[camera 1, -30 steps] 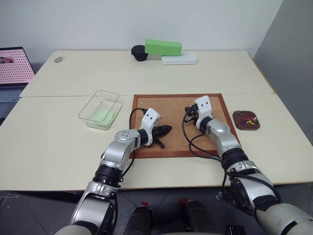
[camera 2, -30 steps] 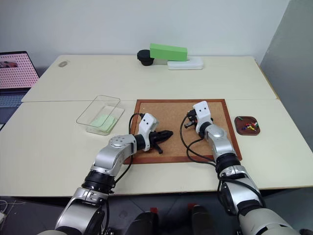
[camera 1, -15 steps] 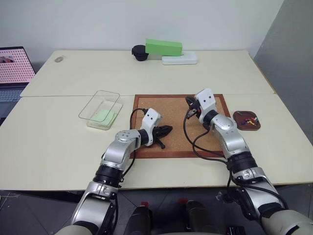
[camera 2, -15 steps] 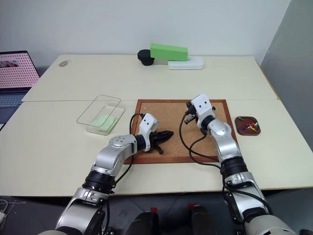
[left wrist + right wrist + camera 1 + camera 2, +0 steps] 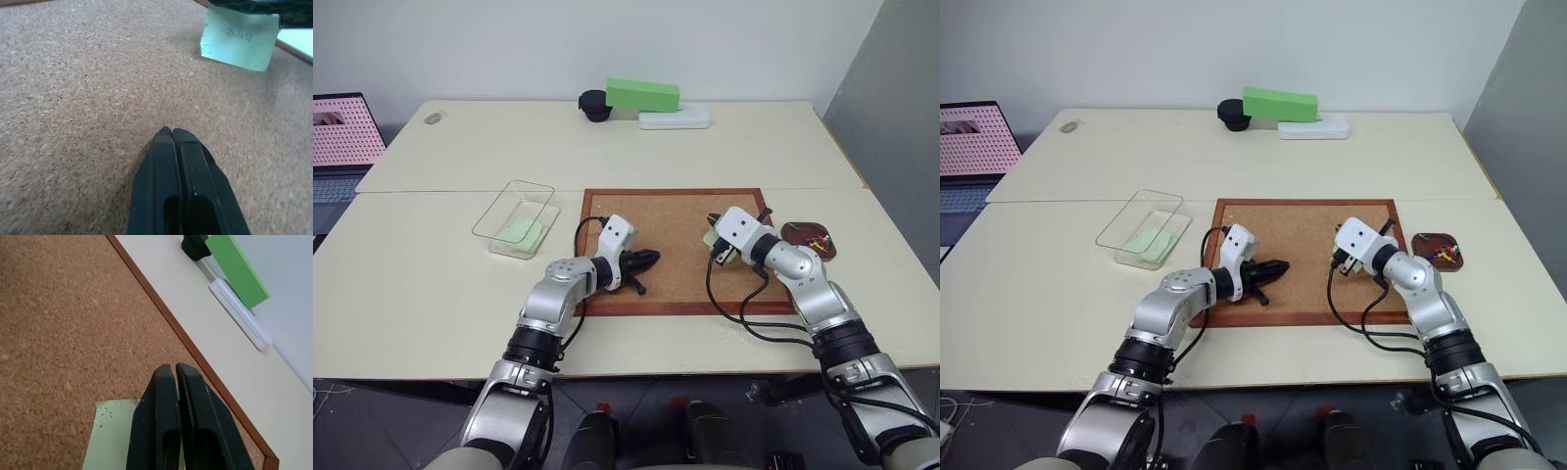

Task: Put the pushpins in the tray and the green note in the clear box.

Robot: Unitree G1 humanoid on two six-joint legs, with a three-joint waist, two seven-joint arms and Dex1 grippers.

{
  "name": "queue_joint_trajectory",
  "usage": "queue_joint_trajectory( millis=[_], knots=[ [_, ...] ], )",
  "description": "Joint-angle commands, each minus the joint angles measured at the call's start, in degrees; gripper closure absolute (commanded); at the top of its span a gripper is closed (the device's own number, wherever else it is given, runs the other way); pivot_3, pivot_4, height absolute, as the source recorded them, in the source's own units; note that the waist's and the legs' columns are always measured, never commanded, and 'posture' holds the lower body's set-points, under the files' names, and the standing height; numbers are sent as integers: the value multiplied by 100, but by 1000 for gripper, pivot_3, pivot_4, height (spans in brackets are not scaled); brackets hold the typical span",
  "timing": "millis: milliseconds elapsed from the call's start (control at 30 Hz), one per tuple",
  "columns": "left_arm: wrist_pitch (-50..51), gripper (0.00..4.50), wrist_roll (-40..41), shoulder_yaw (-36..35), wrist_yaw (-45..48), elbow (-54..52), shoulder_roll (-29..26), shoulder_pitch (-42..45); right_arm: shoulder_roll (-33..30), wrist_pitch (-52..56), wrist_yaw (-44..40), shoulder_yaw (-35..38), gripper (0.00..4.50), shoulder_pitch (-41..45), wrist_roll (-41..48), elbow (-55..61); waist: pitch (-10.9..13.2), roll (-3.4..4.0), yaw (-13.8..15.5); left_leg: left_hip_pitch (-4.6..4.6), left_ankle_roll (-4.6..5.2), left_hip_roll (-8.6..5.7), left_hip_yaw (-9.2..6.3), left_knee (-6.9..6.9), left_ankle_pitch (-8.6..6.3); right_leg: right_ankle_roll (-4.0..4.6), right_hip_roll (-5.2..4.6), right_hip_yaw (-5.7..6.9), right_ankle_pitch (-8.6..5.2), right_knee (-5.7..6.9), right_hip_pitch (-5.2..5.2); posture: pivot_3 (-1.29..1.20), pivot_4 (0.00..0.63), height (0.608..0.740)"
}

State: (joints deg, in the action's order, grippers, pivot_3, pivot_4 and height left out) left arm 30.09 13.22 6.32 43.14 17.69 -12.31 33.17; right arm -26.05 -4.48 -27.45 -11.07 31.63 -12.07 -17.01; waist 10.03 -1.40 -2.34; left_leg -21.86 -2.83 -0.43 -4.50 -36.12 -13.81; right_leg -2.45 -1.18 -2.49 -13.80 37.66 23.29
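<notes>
Left gripper (image 5: pixel 172 132): closed on nothing, laid over the cork board (image 5: pixel 666 220).
Right gripper (image 5: pixel 175 368): closed on the green note (image 5: pixel 110 435), held over the board's right part.
Tray (image 5: pixel 799 247): pushpins (image 5: pixel 817 240) are seen inside, right of the board.
Clear box (image 5: pixel 509 213): placed left of the board.

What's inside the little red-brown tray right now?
The tray holds a small heap of colored pushpins. The right arm covers its near left corner, so anything there is hidden.

Green note (image 5: pixel 110 440) hanging over cork, apparently pinched, pushpins (image 5: pixel 815 240) in tray (image 5: pixel 809 239), clear box (image 5: pixel 517 218) left
</notes>
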Motion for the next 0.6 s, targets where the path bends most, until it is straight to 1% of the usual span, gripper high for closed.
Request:
queue_joint_trajectory(
  millis=[33,67,100,133,167,200,267,433,467,500,533,567,600],
  knots=[
    [394,4303,537,-336,67,-314,136,235,112,193,98,376,4478,103,329,589,1,0,4,-1,0,0,0,0,0,0,0,0,0,0,1,0,150,740],
    [540,4105,724,-445,97,-386,185,289,160,310,91,426,4500,129,398,738,2,-1,7,-2,0,1,-1,1,0,0,0,1,0,0,2,0,150,740],
    [685,4051,907,-553,118,-440,227,349,237,480,90,497,4500,156,531,908,3,-2,4,-3,0,2,-2,1,0,0,0,2,0,-1,2,0,150,740],
    [908,3744,1205,-745,118,-537,295,442,365,821,90,627,4500,184,778,1218,3,-2,0,-7,0,3,-3,1,0,1,1,3,0,0,7,0,150,740],
    [1063,3631,1407,-879,112,-593,341,512,460,1072,85,723,4500,206,945,1429,3,-2,-1,-7,0,4,-4,1,0,1,2,3,0,0,7,0,150,740],
    [1258,3407,1652,-1030,116,-663,380,594,604,1465,128,879,4500,221,1223,1671,3,-2,-1,-7,-1,3,-6,1,0,1,2,4,0,0,6,0,150,740],
    [1471,3051,1907,-1173,109,-739,409,669,758,1930,180,1054,4500,222,1499,1930,3,-2,-1,-8,-1,4,-7,1,0,1,2,5,0,0,7,0,150,740],
    [1543,2166,2024,-1167,77,-718,394,730,982,2716,276,1293,4500,175,1992,2385,3,-2,16,-7,-1,1,-7,1,0,1,0,5,1,0,6,0,150,740],
    [1532,1896,2021,-1158,84,-691,393,737,1025,2847,289,1328,4500,177,2098,2479,3,-2,16,-7,-1,1,-6,1,0,2,0,5,1,0,6,0,150,740],
    [1537,1719,2032,-1161,83,-672,397,744,1052,2962,300,1351,4500,181,2182,2565,3,-2,16,-8,-1,1,-7,1,0,4,0,5,2,0,6,0,150,740],
    [1538,1414,2041,-1162,81,-660,399,750,1065,3039,309,1363,4500,184,2233,2620,3,-1,13,-8,-1,2,-7,2,0,4,1,5,2,0,7,0,150,740],
    [1547,1282,2058,-1154,96,-651,392,757,1089,3131,300,1370,4500,178,2323,2715,3,-1,12,-8,-1,2,-6,3,0,4,1,5,2,0,8,0,150,740],
    [1567,1055,2090,-1161,102,-639,394,765,1116,3221,286,1379,4500,168,2418,2801,3,-1,12,-7,-1,3,-7,3,0,4,2,5,2,0,8,0,150,740]
  ],
)
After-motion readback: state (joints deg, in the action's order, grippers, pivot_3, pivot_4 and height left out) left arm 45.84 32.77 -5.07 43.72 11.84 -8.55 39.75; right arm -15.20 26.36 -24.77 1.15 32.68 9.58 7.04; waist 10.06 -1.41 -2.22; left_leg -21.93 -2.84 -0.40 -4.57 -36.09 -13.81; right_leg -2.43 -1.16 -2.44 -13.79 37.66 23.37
